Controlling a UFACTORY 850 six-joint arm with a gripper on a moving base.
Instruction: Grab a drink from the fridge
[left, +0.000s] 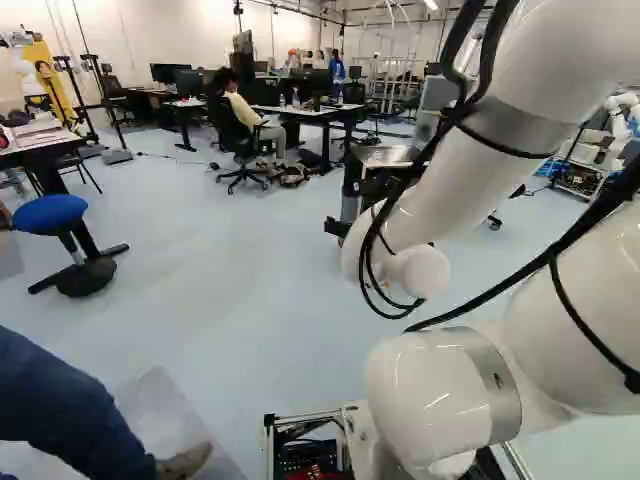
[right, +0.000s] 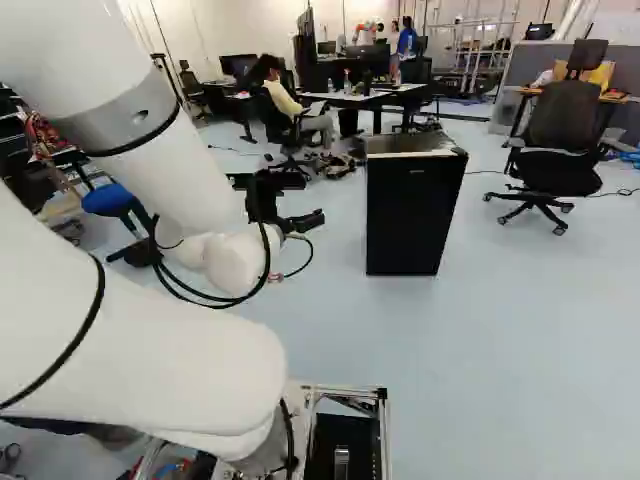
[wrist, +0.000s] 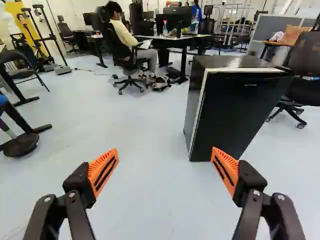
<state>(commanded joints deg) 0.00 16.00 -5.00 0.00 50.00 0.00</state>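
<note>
The small black fridge (right: 410, 215) stands on the floor ahead of the arm, its door closed. In the right base view my gripper (right: 305, 220) shows left of the fridge, in front of the arm's wrist. In the wrist view the gripper (wrist: 165, 165) is wide open with nothing between its orange pads; the fridge (wrist: 232, 112) stands ahead of it, beyond one finger. Its dark front and one side show there. No drink is visible, and the fridge's inside is hidden.
A blue stool (left: 52, 212) and a person's leg are at the left of the left base view. Behind the fridge stand a desk (right: 350, 98) and a seated person. An office chair (right: 562, 140) is right of the fridge.
</note>
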